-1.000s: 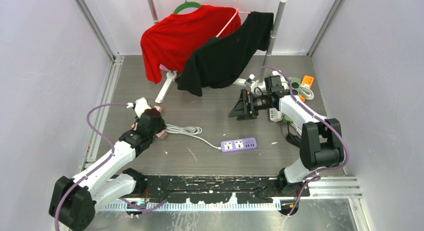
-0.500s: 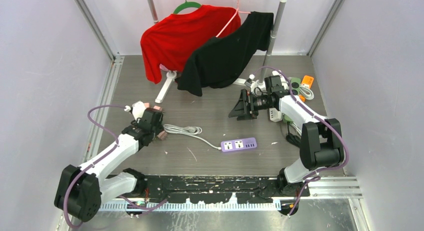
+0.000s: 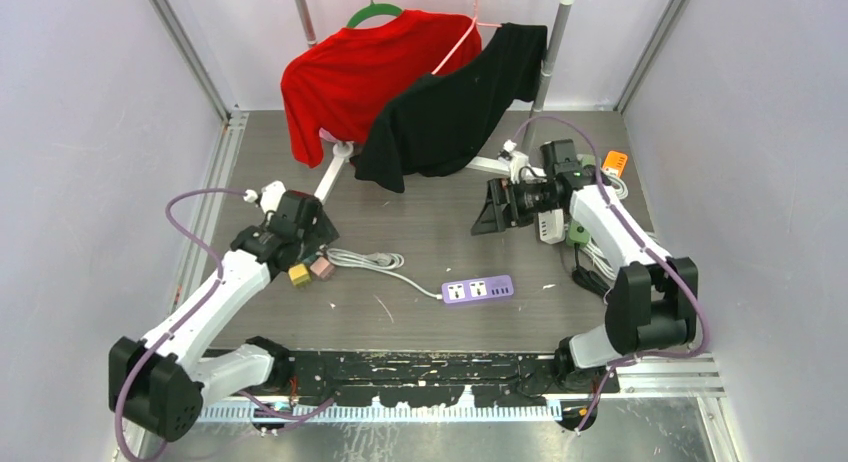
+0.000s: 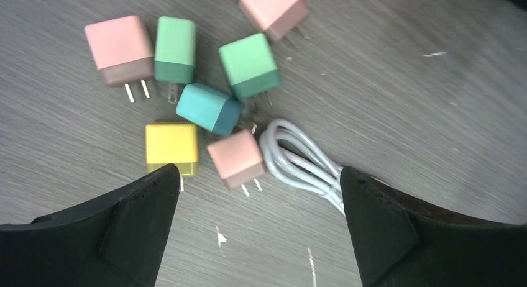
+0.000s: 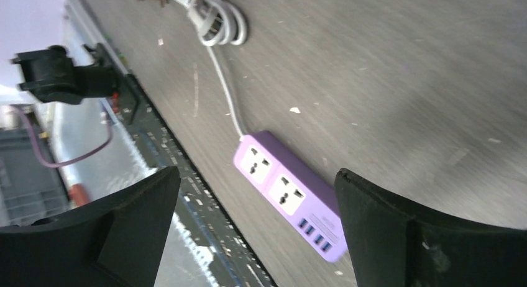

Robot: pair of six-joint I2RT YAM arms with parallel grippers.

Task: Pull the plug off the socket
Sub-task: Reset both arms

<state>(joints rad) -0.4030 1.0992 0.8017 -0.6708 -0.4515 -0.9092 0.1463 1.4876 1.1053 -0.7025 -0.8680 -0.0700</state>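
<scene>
- L gripper: released, jaws spread wide, nothing btwn them. Hangs low over a pile of plugs at left side of table.
- Pile = 7 cube plugs, all loose on the table: 3 pink, 2 green, 1 teal, 1 yellow. Prongs show on several.
- Yellow plug sits just beside one fingertip in L wrist view. Pink plug lies next to it, touching the coiled white cord.
- Cord coil lies just beside the other finger; one end runs off across the table to the strip.
- Strip: purple, flat on table, centre-front, well apart from the pile.
- Its 2 sockets face up, faces fully visible in R wrist view, w/ small USB ports at the end away from the cord. So plug is off the socket, down w/ the pile on the left.
- R gripper: also released, jaws wide, holding nothing. Held up off the table at right-rear; its cam looks toward the strip.
- Rear: red shirt and black shirt hang on rack; black one overlaps the red one's right edge.
- Right edge, under R arm: white block, orange block and loose cords bunched together. Too small to tell more.
</scene>
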